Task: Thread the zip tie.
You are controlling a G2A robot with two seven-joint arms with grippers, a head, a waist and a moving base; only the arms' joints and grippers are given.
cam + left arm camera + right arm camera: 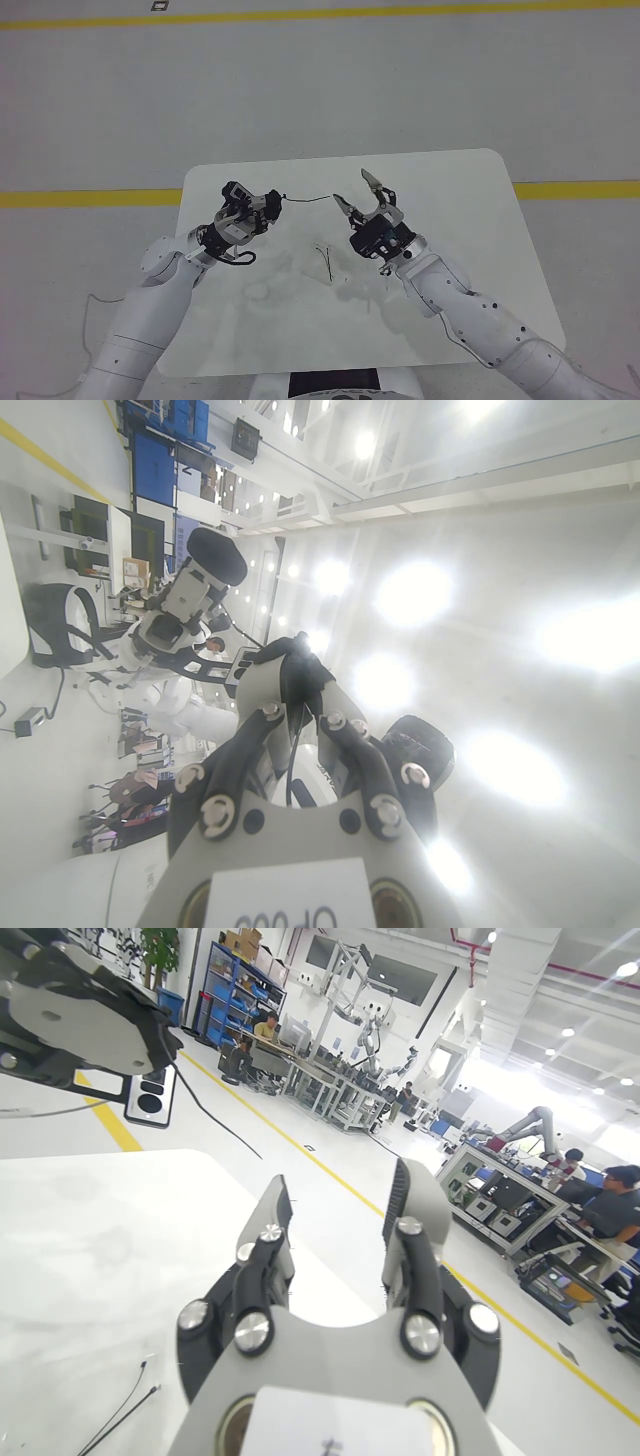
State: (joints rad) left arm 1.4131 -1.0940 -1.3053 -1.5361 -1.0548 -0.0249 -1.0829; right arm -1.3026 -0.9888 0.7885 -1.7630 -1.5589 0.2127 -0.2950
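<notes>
- Your left gripper (pixel 272 203) pinched the zip tie (pixel 308 198) over the table (pixel 460 200).
- Your right gripper (pixel 353 187) was wide, just right of its free end.
- Spare ties (pixel 325 258) lay nearer.

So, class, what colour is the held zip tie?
Black; the zip tie shows best in the right wrist view.

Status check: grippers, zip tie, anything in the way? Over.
Left gripper shut on zip tie, tail held out sideways. Right gripper open, just short of the tail. Spare ties on table, not in the way.

Loose ties (pixel 327 262) on table (pixel 460 190) ctr.
</notes>
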